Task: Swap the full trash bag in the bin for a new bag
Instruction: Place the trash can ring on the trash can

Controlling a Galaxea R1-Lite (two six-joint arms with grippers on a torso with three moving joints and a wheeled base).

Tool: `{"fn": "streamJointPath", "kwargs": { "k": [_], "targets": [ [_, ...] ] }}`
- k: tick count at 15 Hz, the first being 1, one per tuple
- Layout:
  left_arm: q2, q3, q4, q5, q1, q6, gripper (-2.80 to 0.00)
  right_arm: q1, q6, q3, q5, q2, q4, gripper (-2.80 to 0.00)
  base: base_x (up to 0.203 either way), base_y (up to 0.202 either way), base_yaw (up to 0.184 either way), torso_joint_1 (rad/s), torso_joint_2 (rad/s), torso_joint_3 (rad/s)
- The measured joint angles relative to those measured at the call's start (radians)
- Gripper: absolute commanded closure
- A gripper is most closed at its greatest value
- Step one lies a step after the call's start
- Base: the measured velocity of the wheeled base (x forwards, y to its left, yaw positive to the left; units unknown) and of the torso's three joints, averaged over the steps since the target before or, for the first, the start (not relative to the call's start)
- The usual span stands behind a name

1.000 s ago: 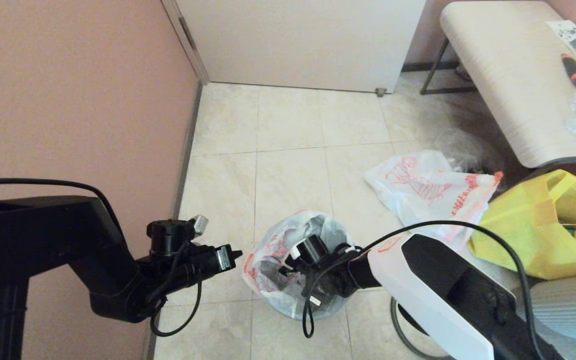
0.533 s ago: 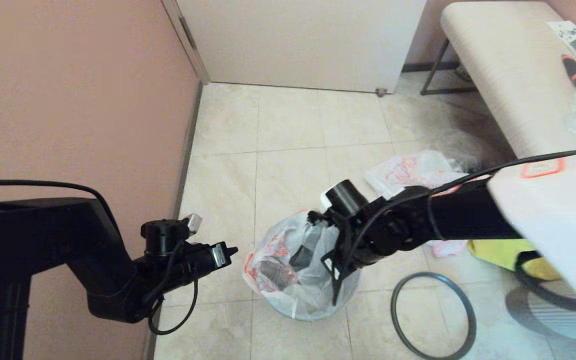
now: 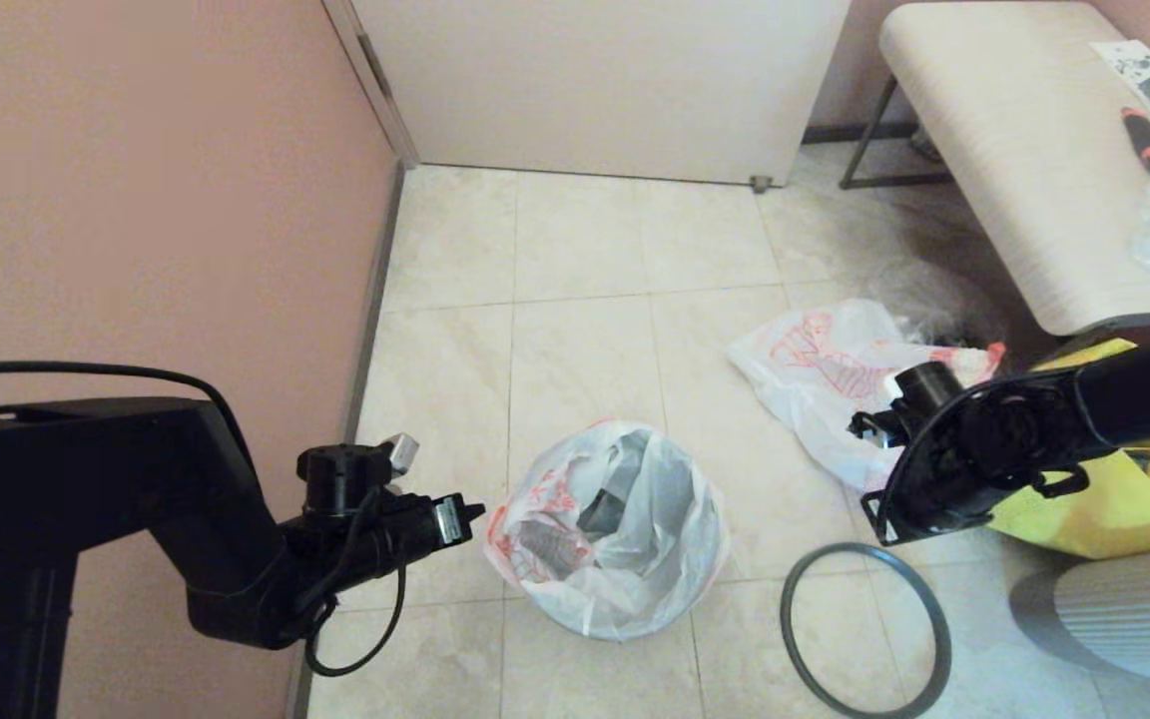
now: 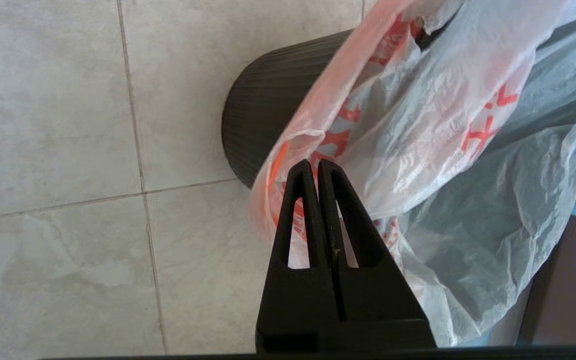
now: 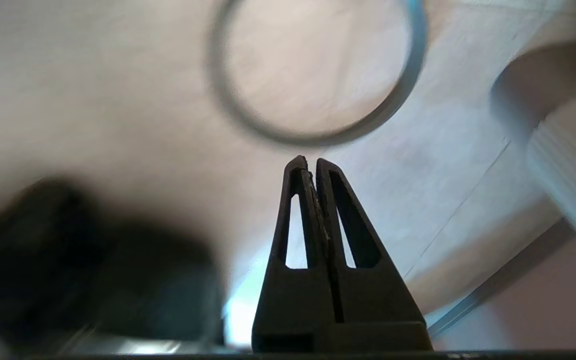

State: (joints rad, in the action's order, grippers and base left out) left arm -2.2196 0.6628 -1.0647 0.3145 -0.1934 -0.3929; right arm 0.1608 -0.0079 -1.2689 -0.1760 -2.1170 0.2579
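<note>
The full trash bag (image 3: 605,529), white with red print and lumpy, sits in the bin with its mouth open. In the head view the bag covers the bin, but the bin's black ribbed wall (image 4: 263,100) shows in the left wrist view, under the bag (image 4: 443,125). The bin's grey hoop (image 3: 864,629) lies loose on the floor to the bag's right. The new bag (image 3: 825,379) lies flat beyond it. My left gripper (image 3: 470,511) (image 4: 315,162) is shut and empty at the bag's left edge. My right gripper (image 3: 874,524) (image 5: 309,162) hangs shut and empty above the hoop (image 5: 368,126).
A yellow tote (image 3: 1114,489) lies right of the new bag, and a grey ribbed round object (image 3: 1134,619) stands at the lower right. A bench (image 3: 1014,150) with a bottle is at the back right. The pink wall (image 3: 136,200) runs along the left.
My right arm has risen out of the full trash bag's mouth and swung right, to above the hoop. The left arm has barely moved.
</note>
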Motion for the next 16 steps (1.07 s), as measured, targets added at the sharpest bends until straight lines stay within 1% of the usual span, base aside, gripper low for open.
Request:
{"fn": "streamJointPath", "kwargs": {
  "k": [1,4,6,7,8,10,11,12,16],
  "targets": [
    [0.000,-0.005,-0.003,0.000,-0.002,0.006,0.00,-0.048,-0.052,0.003,0.000,-0.079,-0.085,0.00,0.000,0.000,0.000,0.000,0.00,0.000],
    [-0.003,-0.012,-0.004,0.001,-0.004,0.024,0.00,-0.191,-0.265,-0.003,0.002,-0.327,-0.353,0.00,0.000,0.000,0.000,0.000,0.00,0.000],
    [-0.007,-0.011,-0.005,0.001,-0.004,0.024,0.00,-0.260,-0.385,-0.060,0.005,-0.468,-0.484,0.00,0.000,0.000,0.000,0.000,0.00,0.000],
    [-0.009,-0.011,-0.006,0.000,-0.004,0.025,0.00,-0.283,-0.416,-0.105,0.010,-0.526,-0.521,0.00,0.000,0.000,0.000,0.000,0.00,0.000],
    [-0.011,-0.011,-0.006,0.000,-0.004,0.025,0.00,-0.305,-0.428,-0.141,0.032,-0.579,-0.540,0.00,0.000,0.000,0.000,0.000,0.00,0.000],
    [-0.012,-0.012,-0.006,0.000,-0.004,0.025,0.00,-0.337,-0.430,-0.183,0.088,-0.653,-0.558,0.00,0.000,0.000,0.000,0.000,0.00,0.000],
    [-0.012,-0.012,-0.006,0.000,-0.005,0.026,0.00,-0.349,-0.431,-0.200,0.098,-0.683,-0.569,0.00,0.000,0.000,0.000,0.000,0.00,0.000],
    [-0.013,-0.012,-0.006,0.000,-0.006,0.025,0.00,-0.358,-0.436,-0.219,0.106,-0.708,-0.579,-2.80,0.000,0.000,0.000,0.000,0.00,0.000],
    [-0.016,-0.012,-0.006,0.000,-0.006,0.025,0.00,-0.372,-0.440,-0.321,0.140,-0.771,-0.585,-2.80,0.000,0.000,0.000,0.000,0.00,0.000]
  ]
}}
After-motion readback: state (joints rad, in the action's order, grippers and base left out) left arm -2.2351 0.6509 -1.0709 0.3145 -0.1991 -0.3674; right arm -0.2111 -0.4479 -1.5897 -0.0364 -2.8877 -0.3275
